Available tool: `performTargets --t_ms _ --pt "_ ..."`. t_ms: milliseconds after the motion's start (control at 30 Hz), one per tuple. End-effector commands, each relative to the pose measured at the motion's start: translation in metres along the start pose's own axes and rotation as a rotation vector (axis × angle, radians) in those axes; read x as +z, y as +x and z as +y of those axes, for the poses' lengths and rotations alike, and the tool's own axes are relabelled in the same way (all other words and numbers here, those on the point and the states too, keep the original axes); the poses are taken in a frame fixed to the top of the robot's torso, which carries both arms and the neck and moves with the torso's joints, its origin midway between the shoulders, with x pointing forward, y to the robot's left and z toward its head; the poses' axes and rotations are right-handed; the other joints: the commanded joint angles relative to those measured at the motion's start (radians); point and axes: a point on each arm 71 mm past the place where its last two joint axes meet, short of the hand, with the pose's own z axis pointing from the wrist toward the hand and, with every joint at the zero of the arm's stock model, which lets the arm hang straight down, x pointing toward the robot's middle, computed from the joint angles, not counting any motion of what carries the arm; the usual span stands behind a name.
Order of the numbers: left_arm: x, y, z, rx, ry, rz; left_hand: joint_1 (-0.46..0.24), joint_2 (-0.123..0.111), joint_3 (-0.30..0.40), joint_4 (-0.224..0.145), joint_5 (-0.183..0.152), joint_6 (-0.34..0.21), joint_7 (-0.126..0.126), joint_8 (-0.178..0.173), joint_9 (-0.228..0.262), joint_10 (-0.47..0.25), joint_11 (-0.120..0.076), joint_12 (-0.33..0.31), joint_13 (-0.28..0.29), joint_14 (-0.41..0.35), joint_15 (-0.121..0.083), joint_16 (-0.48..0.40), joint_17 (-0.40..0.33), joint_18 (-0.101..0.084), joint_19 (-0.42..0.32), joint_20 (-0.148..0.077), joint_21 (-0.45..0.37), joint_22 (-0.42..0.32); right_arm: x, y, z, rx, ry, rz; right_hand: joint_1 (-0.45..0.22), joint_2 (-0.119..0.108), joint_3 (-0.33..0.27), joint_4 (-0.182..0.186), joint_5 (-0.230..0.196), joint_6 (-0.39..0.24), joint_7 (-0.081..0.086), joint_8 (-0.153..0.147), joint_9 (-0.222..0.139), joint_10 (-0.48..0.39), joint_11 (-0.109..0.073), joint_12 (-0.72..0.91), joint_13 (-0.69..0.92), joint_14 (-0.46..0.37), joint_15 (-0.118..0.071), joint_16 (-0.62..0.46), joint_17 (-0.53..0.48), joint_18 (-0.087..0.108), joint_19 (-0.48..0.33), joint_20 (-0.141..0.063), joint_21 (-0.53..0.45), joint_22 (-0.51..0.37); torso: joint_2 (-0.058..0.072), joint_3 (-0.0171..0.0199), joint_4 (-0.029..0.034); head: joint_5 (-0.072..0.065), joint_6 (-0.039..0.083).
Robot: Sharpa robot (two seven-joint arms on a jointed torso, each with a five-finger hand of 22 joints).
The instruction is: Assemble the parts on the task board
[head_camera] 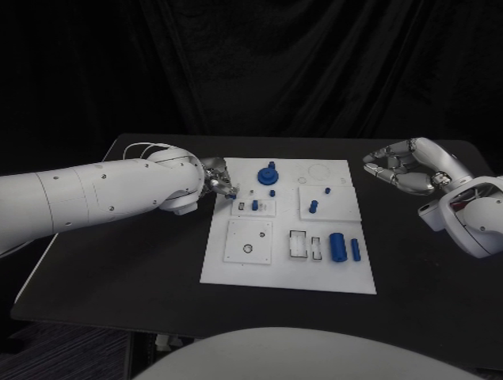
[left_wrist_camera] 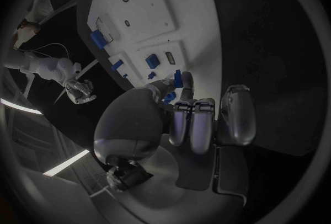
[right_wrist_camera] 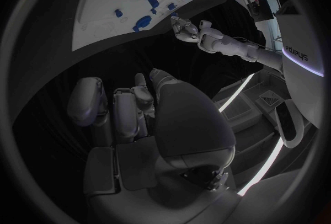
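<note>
Task board (head_camera: 287, 269) on black table (head_camera: 126, 261), left hand (head_camera: 217, 180) pinching blue part (left_wrist_camera: 178, 78) in wrist view, right hand (head_camera: 405, 166) curled, holding nothing

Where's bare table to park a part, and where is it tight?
Bare black table lies left of the task board, below the left arm, and in the strip between the board and the right hand. It is tight at the board's upper left, where the left hand pinches a small blue part.
</note>
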Motion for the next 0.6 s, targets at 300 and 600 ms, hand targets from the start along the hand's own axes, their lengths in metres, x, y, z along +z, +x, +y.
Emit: performTargets --t_ms 300,600 --pt "-0.0031 0.0033 -0.0055 -0.013 0.015 -0.008 -0.037 0.002 0.034 -0.011 -0.068 0.007 -0.002 -0.012 0.000 0.106 -0.002 0.004 0.263 0.106 -0.001 0.003 0.263 0.001 0.008 -0.002 -0.003 0.033 -0.0004 0.0017 -0.0016 0.000 0.018 0.009 0.006 0.008 0.008 0.000 0.004 0.005 0.003 -0.006 -0.001 -0.005 -0.001 -0.003 -0.001 0.002 0.004 -0.002 0.007 0.014 0.003 0.001 -0.003 0.140 -0.001 0.0004 0.0009 0.000 0.000" --pt "0.0004 0.0109 -0.0047 -0.012 0.014 0.009 -0.045 0.005 0.034 -0.007 -0.088 0.008 -0.001 -0.013 0.000 0.106 -0.002 0.004 0.263 0.106 -0.001 0.003 0.263 0.002 0.007 -0.002 -0.006 0.032 -0.0008 0.0019 -0.0020 0.000 0.019 0.010 0.005 0.008 0.009 0.000 0.005 0.005 0.004 -0.007 -0.001 -0.006 -0.001 -0.004 -0.003 0.002 0.005 -0.003 0.006 0.014 0.003 0.001 -0.004 0.140 0.000 -0.0006 -0.0007 0.003 0.000"
